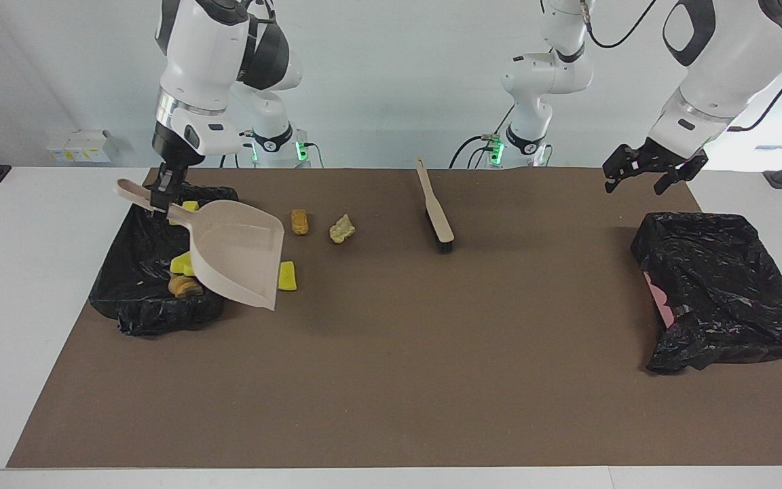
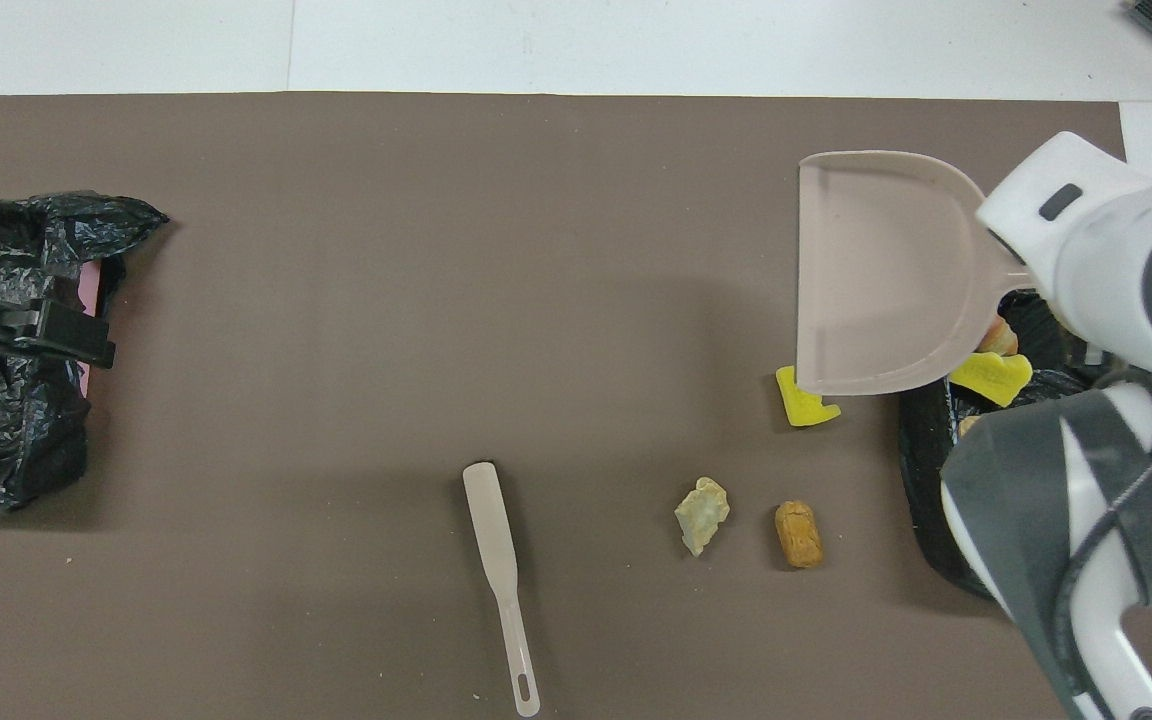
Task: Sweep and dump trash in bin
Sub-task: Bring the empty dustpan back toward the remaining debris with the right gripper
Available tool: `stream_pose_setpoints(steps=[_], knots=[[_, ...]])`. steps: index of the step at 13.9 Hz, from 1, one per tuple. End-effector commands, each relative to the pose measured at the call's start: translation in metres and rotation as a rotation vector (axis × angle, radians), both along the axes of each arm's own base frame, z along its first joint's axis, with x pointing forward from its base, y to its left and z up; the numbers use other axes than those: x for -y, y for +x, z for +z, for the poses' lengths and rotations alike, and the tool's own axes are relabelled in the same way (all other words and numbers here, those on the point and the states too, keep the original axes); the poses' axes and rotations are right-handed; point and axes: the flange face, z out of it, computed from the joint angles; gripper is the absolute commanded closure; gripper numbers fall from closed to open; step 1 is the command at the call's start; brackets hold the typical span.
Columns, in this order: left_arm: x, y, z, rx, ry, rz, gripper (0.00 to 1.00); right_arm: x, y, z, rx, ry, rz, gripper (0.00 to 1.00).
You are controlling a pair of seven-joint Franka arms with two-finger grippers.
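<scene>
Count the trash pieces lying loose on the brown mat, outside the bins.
3: a yellow sponge chunk partly under the dustpan, a tan lump and a pale lump nearer the robots, beside each other.

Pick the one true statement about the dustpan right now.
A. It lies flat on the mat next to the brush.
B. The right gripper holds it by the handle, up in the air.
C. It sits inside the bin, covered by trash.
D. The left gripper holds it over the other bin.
B: the right gripper is shut on the handle of the dustpan, which hangs tilted above the mat beside the bin.
</scene>
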Motion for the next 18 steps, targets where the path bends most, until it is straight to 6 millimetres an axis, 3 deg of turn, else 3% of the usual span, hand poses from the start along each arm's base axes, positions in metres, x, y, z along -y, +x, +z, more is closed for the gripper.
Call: stream_pose_setpoints(steps=[1, 7, 12, 14, 18], knots=[[0.001, -0.001, 0.002, -0.002, 0.006, -0.020, 0.00, -0.043, 0.021, -0.017, 0.033, 0.185, -0.239, 1.00], [-0.012, 0.001, 0.003, 0.004, 0.006, 0.009, 0.00, -0.176, 0.042, -0.065, 0.089, 0.382, -0.611, 1.00], [-0.011, 0.001, 0.003, 0.004, 0.006, 0.007, 0.00, -0.252, 0.041, -0.096, 0.094, 0.528, -1.027, 1.00], [-0.012, 0.001, 0.003, 0.004, 0.006, 0.009, 0.00, -0.268, 0.045, -0.119, 0.066, 0.579, -1.204, 1.00], [-0.011, 0.001, 0.003, 0.003, 0.006, 0.007, 0.00, -0.332, 0.026, -0.171, 0.089, 0.588, -1.380, 1.00]])
